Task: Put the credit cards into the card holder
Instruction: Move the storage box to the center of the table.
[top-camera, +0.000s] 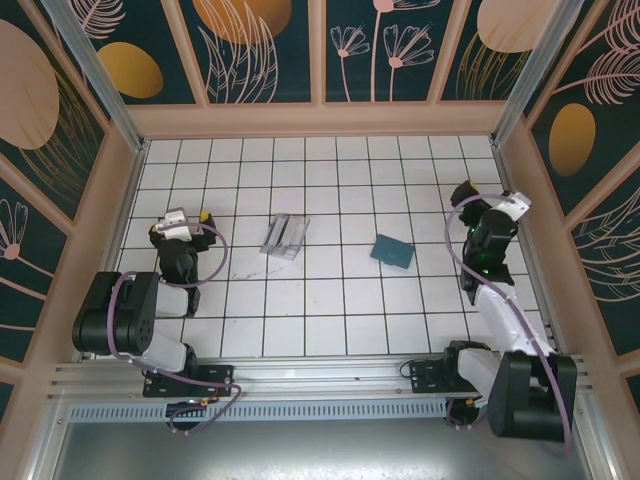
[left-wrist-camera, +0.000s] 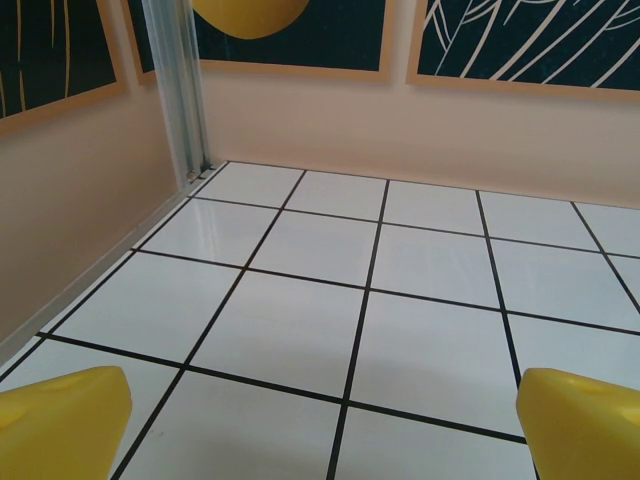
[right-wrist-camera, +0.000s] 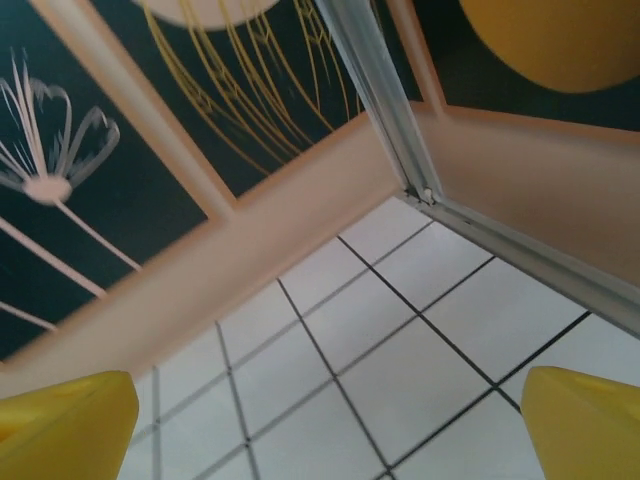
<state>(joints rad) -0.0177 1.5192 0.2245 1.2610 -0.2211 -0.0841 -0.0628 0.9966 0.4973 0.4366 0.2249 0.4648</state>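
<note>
Currently, my left gripper (top-camera: 188, 218) stands over the left part of the white tiled floor (top-camera: 330, 310), near the left wall. In the left wrist view, its yellow fingertips (left-wrist-camera: 62, 422) sit at the two lower corners, spread wide, with bare tiles between them. An aluminium corner post (left-wrist-camera: 180, 90) rises at 11 o'clock in that view.

My right gripper (top-camera: 463, 192) is raised near the right wall. In the right wrist view, its yellow fingertips (right-wrist-camera: 66, 424) are likewise spread wide and grip nothing. This camera is tilted toward a corner post (right-wrist-camera: 385, 110) and a dark floral wall panel (right-wrist-camera: 120, 150).

The clear, slotted card holder stands on the floor. It is at 3 o'clock from my left gripper and well apart from it.

The credit cards are teal and lie flat. They are at 3 o'clock from the card holder, with bare tiles between the two. They are at 8 o'clock from my right gripper and apart from it.
</note>
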